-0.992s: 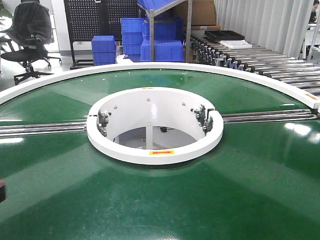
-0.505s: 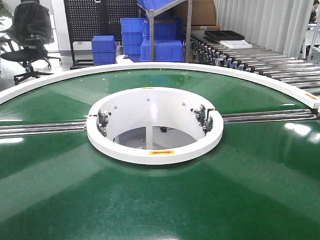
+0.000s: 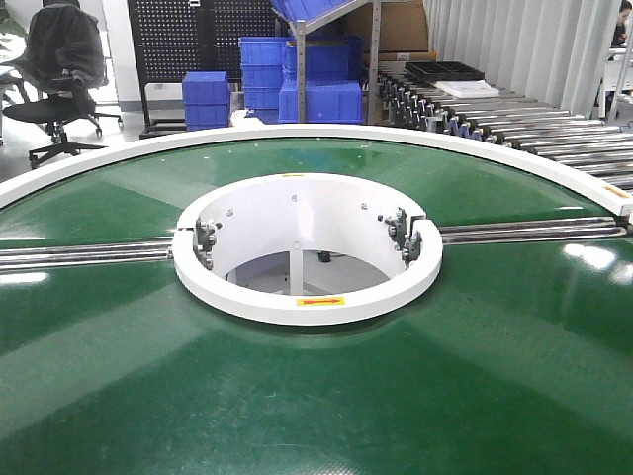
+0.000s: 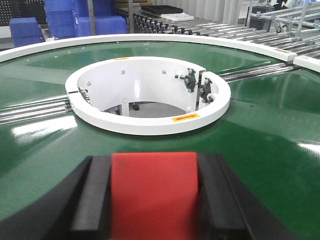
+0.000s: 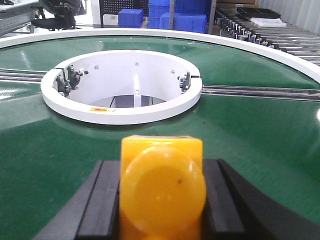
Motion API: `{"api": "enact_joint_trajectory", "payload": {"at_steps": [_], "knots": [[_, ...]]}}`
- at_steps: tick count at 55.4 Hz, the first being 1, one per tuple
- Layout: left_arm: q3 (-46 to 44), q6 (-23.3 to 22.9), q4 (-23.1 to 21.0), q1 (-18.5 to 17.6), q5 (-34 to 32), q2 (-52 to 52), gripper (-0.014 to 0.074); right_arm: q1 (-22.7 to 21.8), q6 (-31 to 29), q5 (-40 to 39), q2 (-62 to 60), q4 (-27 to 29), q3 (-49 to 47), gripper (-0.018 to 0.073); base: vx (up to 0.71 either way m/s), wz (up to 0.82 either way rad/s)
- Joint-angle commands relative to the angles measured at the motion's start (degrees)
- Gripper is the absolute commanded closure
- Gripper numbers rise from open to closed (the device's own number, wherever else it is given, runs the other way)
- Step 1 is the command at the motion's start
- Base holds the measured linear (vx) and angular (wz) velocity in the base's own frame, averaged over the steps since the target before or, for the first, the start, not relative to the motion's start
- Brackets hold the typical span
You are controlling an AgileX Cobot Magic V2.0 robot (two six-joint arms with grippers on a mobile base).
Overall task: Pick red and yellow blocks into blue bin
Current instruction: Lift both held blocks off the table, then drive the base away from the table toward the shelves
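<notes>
Grip firm both sides. Pinched red cube [image 4: 154, 195] in left hand [image 4: 154, 164], yellow brick [image 5: 162, 192] in right hand [image 5: 161, 165], above green conveyor [image 3: 297, 406]. Looked light, rigid, slick; squeezed flat sides. Spotted no blue bin.

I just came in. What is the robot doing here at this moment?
Each arm holds one block above a green belt that runs around a white ring. The left gripper is shut on the red block, and the right gripper is shut on the yellow block. So both blocks are picked up but not yet dropped. The blue bin is not in view; only blue crates stand far behind.
</notes>
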Motion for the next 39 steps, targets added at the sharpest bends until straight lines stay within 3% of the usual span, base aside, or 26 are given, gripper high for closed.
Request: {"api": "enact_joint_trajectory", "payload": {"at_steps": [1, 39], "knots": [[-1.49, -0.55, -0.29, -0.27, -5.22, -0.06, 0.0594, -0.25, -0.26, -4.68, 0.26, -0.89, -1.43, 0.0570, -0.03, 0.02], [-1.49, -0.55, -0.29, -0.27, -5.15, 0.05, 0.0594, -0.25, -0.26, -4.68, 0.26, -0.89, -1.43, 0.0570, -0.18, 0.18]]}}
